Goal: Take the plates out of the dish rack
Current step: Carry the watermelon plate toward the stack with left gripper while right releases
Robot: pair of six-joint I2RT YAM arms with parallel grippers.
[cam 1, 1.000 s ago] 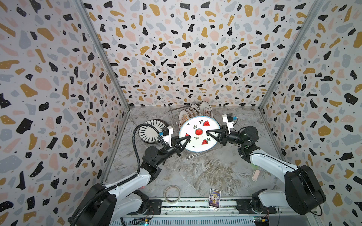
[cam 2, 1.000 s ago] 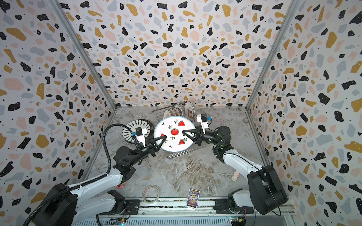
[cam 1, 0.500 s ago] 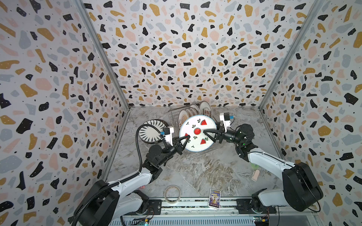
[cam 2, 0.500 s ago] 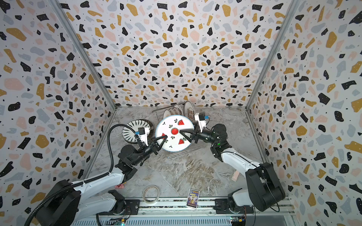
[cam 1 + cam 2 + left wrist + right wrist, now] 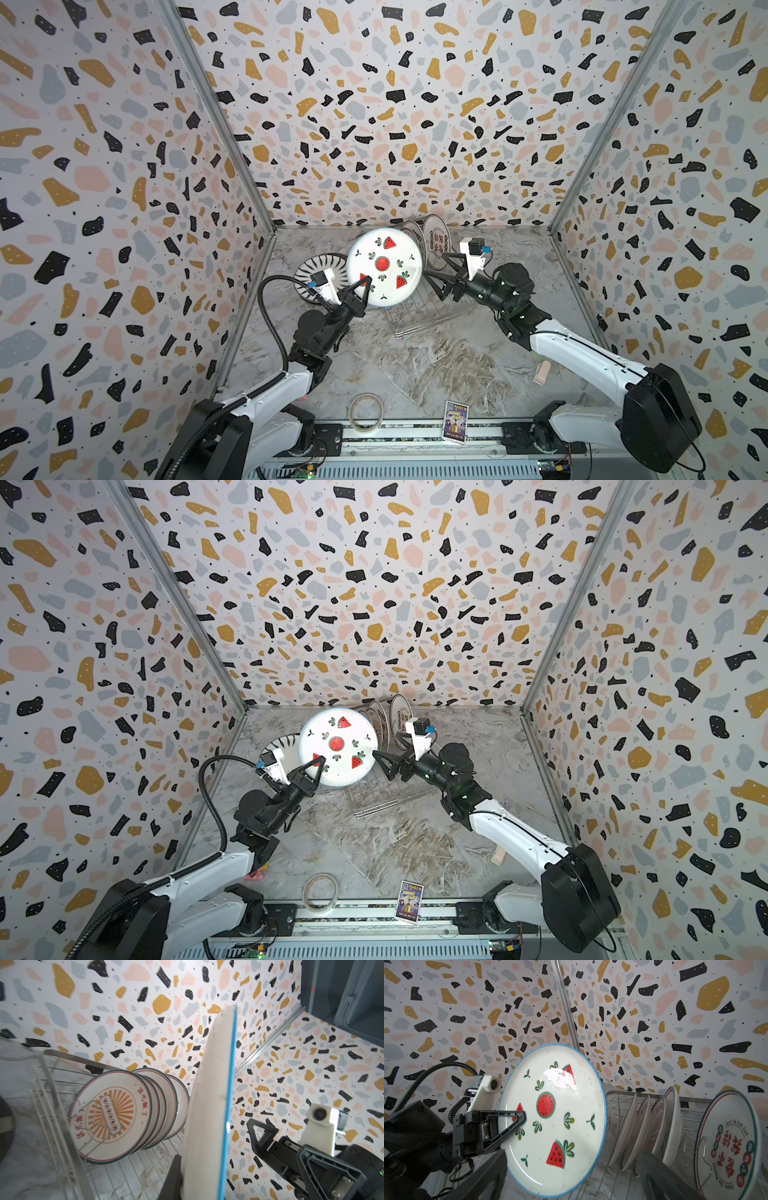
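In both top views we see the watermelon plate (image 5: 384,266) raised off the desk (image 5: 415,374) at the centre of the frame, overlapping the left side of the dish rack (image 5: 432,316). Its printed face is turned up towards the camera and towards the right arm. In the left wrist view we meet it edge-on, its blue rim running from the bottom of the frame to the upper middle. Being round, it has no long axis.

The left pincer (image 5: 360,286) is clamped on its lower left rim, one finger across the face. The right pincer (image 5: 432,263) stands spread wide just beside the plate's right rim, not touching it.

The rack's long side runs from mid-frame towards the back wall. The other plates (image 5: 672,1122) stand on edge in it, leaning. A striped plate (image 5: 316,266) lies flat on the desk, left of centre, partly hidden.
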